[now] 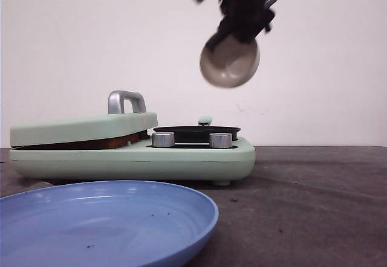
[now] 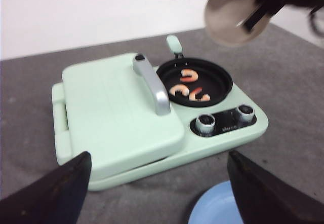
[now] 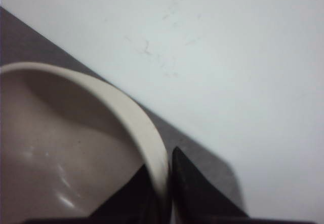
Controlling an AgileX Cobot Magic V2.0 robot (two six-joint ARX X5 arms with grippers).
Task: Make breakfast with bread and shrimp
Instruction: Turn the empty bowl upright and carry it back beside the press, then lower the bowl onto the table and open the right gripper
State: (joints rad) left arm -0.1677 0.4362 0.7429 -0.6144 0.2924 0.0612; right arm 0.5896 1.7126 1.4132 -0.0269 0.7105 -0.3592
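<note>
— Where were the small orange-pink shrimp?
— In the round black pan. The right gripper pinched the tipped beige bowl's rim; the left gripper gaped

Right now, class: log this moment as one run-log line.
right gripper: shut on bowl, tipped, aloft | shrimp: in pan | left gripper: open | plate: bare

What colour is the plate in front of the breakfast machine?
The plate is blue, clearest in the front view.
</note>
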